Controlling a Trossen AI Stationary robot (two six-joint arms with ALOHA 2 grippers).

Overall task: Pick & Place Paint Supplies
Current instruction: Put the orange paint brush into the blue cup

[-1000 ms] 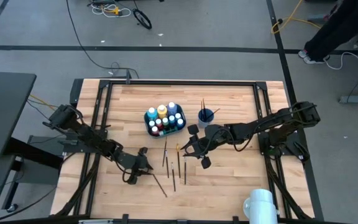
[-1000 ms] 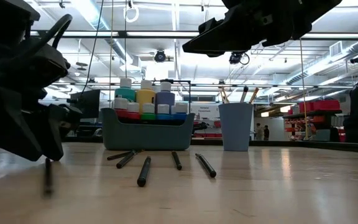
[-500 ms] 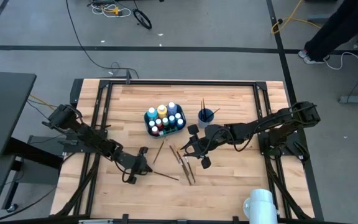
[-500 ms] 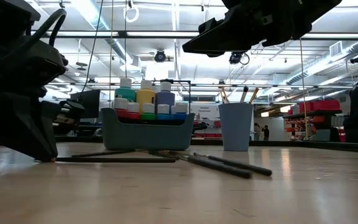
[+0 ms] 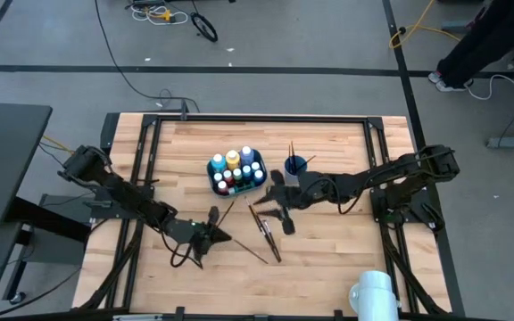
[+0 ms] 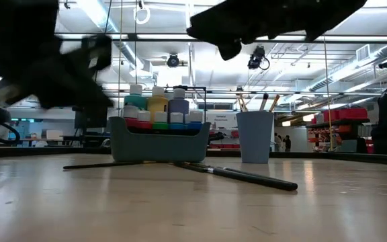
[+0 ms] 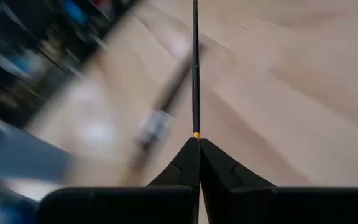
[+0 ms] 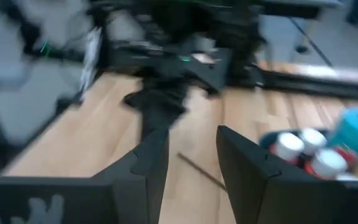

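Observation:
Small white-capped paint bottles stand in the teal bin (image 5: 236,171) (image 6: 156,142), and some show in the right wrist view (image 8: 303,148). A few brushes stand in the blue cup (image 5: 294,165) (image 6: 254,138). Several thin dark brushes (image 5: 268,236) (image 6: 237,176) lie on the wood in front of the bin. My left gripper (image 5: 214,235) (image 7: 197,140) is shut on one brush (image 5: 246,251), left of the loose ones. My right gripper (image 5: 277,209) (image 8: 188,149) hovers open over the loose brushes with nothing between its fingers. My left gripper pinches the thin dark brush at its gold band (image 7: 196,134), right at the fingertips; the end behind the band is hidden by the fingers. The fingers come from the table's left, slanting a little down, and lie along the brush. Its shaft (image 7: 194,68) sticks straight ahead over the wood.
Another brush (image 5: 226,216) (image 6: 116,164) lies slanting between my left gripper and the bin. A white cylinder (image 5: 373,292) stands at the near right edge. A dark frame (image 5: 239,118) borders the wooden top. Bare wood lies near the front and at the far left.
My left gripper has shut on a brush, rolled and risen off the table. The loose brushes, at first side by side pointing near to far, have been swept askew into a crossed bunch. My right gripper has rolled a little in place, still open.

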